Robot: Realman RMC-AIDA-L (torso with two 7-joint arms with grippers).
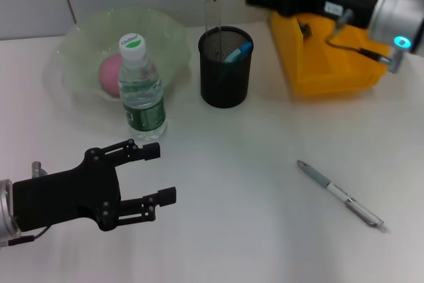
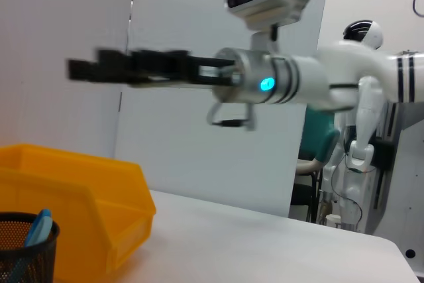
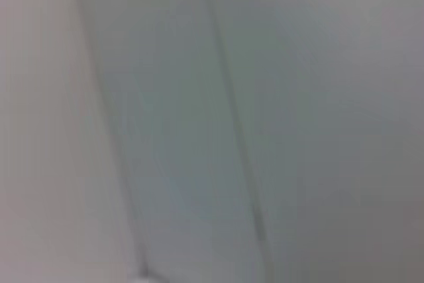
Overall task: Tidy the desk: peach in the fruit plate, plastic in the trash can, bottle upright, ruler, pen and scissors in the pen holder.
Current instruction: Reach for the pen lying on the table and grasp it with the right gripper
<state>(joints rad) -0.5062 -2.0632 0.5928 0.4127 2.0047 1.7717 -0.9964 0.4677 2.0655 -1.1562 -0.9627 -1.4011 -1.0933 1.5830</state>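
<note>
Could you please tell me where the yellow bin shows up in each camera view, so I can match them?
Head view: yellow bin at the table's far right, under the right arm.
Left wrist view: bin low in the frame.
Right wrist view: not in it.
Shared landmark: black mesh pen holder beside the bin.

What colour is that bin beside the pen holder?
Bright yellow-orange; the bin shows best in the head view, to the right of the black pen holder.

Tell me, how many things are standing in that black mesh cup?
2 that show: a clear ruler rising at the back of the pen holder, and blue-handled scissors leaning at its rim. More could be hidden inside.
</note>
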